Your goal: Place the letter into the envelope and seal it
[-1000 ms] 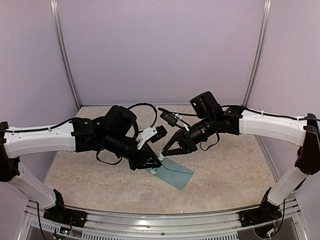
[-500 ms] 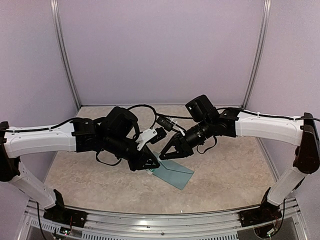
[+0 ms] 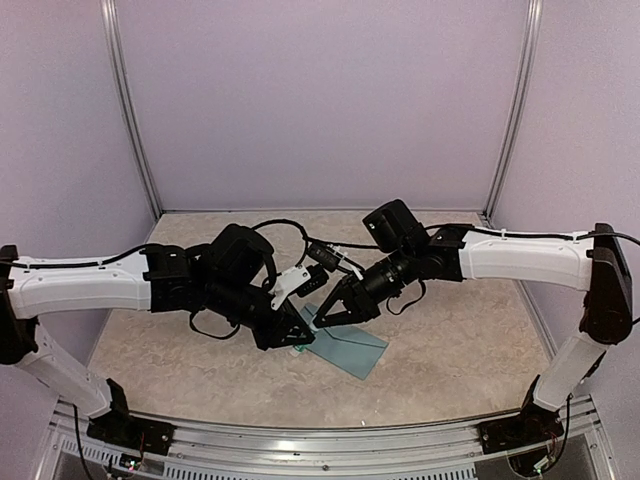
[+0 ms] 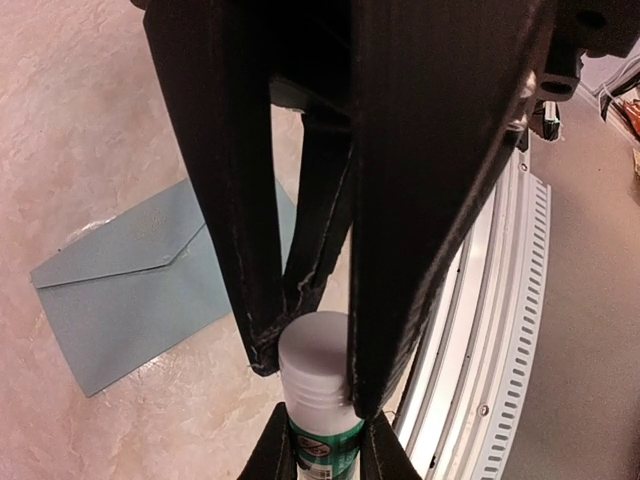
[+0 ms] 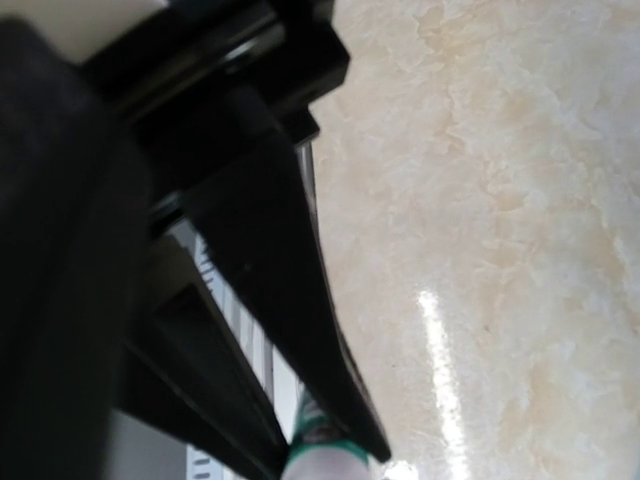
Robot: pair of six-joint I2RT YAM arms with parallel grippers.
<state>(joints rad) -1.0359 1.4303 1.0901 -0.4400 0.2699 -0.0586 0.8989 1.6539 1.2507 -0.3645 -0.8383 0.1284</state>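
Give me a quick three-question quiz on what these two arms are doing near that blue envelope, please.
1. True or false: the envelope is lifted off the table.
2. Which thing do both arms' jaws pinch? A) the envelope B) the glue stick C) a cable
3. What colour is the glue stick's cap?
Key: 1 false, the envelope lies flat on the table; 2 B, the right jaws on its cap, the left jaws on its green-labelled body; 3 white.

We look down on the table (image 3: 460,350) from high behind; each wrist camera peers closely along its fingers (image 4: 400,200), both sharing the glue stick (image 4: 318,395) (image 5: 318,460).
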